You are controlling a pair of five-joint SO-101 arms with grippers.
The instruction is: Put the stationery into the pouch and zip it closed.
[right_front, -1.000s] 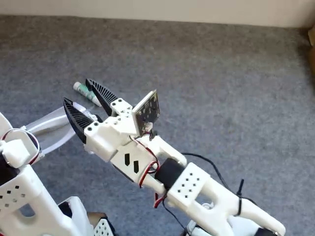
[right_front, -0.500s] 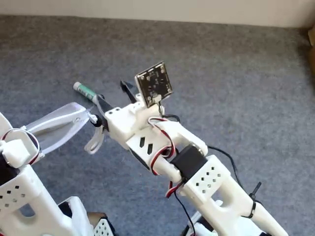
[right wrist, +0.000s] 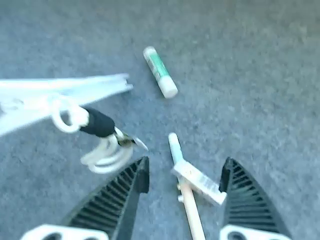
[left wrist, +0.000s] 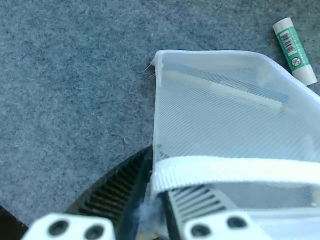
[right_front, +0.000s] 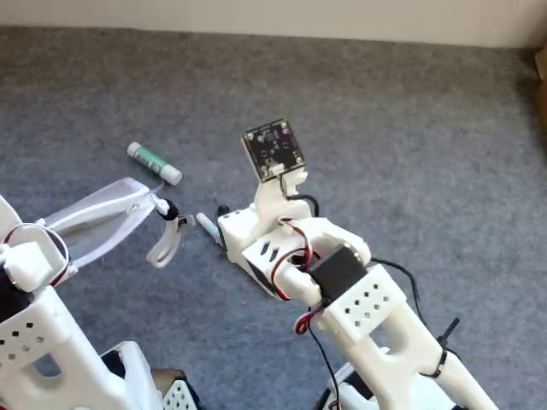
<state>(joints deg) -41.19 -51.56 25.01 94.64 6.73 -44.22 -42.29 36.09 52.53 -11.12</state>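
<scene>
The white mesh pouch (right_front: 94,218) is held off the grey carpet at the left, and my left gripper (left wrist: 155,200) is shut on its strap edge. A pale long item (left wrist: 220,89) shows through the mesh. The pouch's black zipper pull (right wrist: 100,125) with a white cord loop hangs at its tip. Past the pouch's far end lies a green-and-white glue stick (right_front: 155,163) (right wrist: 160,78) (left wrist: 295,50). A pale pen (right_front: 208,229) (right wrist: 187,192) lies on the carpet, below the open fingers of my right gripper (right wrist: 182,185).
Grey carpet (right_front: 410,128) covers the whole work area, with open room to the right and far side. A pale wall edge (right_front: 299,17) runs along the back. The right arm's body and its camera board (right_front: 273,149) stand over the middle.
My right gripper has drawn back from beside the glue stick and the pouch's mouth toward the near right, and now hangs over the pen. The pouch and left arm have stayed put.
</scene>
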